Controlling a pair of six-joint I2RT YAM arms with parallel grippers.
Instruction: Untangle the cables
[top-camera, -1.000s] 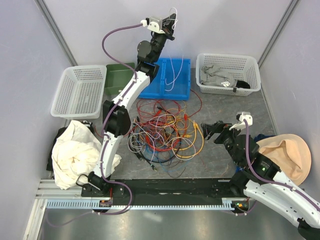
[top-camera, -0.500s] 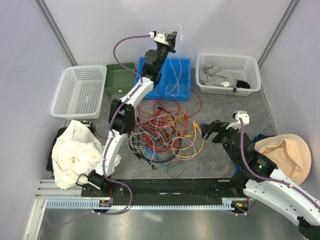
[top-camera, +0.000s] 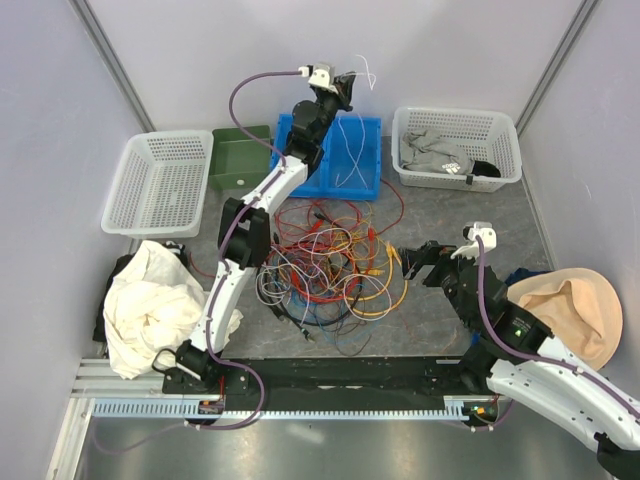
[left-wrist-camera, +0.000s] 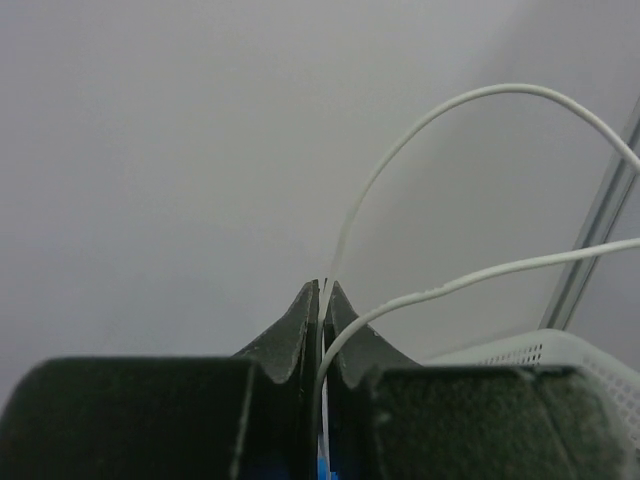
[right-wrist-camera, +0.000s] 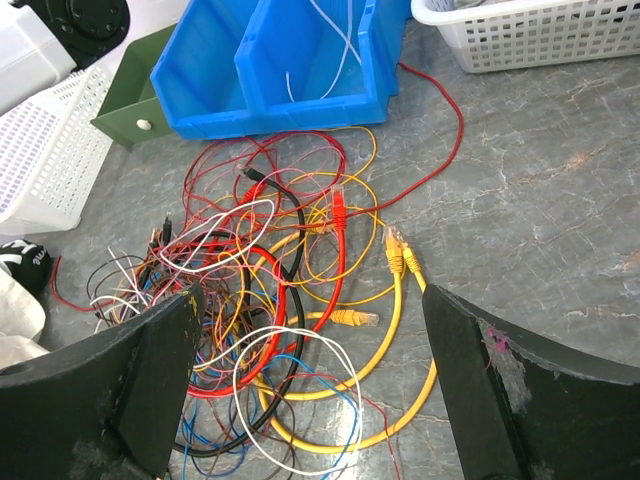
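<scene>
A tangle of cables (top-camera: 325, 262) in red, orange, yellow, white, blue and black lies in the middle of the table; it also shows in the right wrist view (right-wrist-camera: 280, 310). My left gripper (top-camera: 350, 85) is raised high over the blue bin (top-camera: 310, 170) and is shut on a thin white cable (left-wrist-camera: 420, 130), which hangs down into the bin (top-camera: 345, 150). My right gripper (top-camera: 418, 262) is open and empty, just right of the pile, with yellow cables (right-wrist-camera: 400, 330) between its fingers in its own view.
A white basket (top-camera: 160, 182) and a green box (top-camera: 238, 160) stand at the back left. A white basket with cloth (top-camera: 458, 148) stands at the back right. White cloth (top-camera: 155, 305) lies at the left, a tan hat (top-camera: 565, 310) at the right.
My left gripper has come down lower with the white cable. My right gripper has hardly moved.
</scene>
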